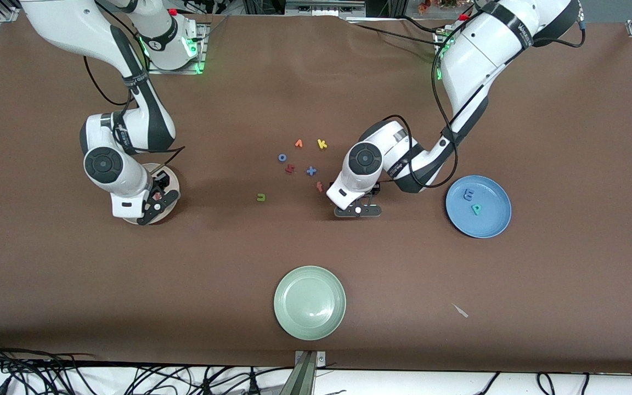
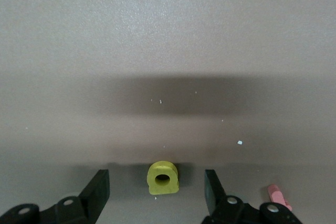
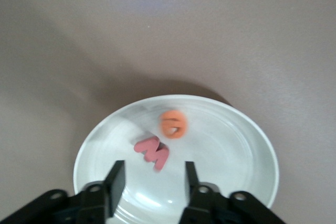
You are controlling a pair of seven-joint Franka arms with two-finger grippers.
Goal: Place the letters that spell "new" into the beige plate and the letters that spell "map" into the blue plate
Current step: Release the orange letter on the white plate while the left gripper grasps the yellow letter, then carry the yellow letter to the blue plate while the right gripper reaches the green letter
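Observation:
My right gripper hangs open low over the beige plate. In the right wrist view the pinkish-red "w" lies loose on the plate just past the fingertips, beside the orange "e". My left gripper is down at the table near the loose letters, open. Its fingers stand on either side of the yellow "a" with a gap on both sides. The green "n" lies on the table. On the blue plate lie the blue "m" and the teal "p".
Loose letters lie mid-table: blue "o", an orange one, yellow "k", a dark red one, a blue cross, red "f". A pale green plate sits nearest the front camera.

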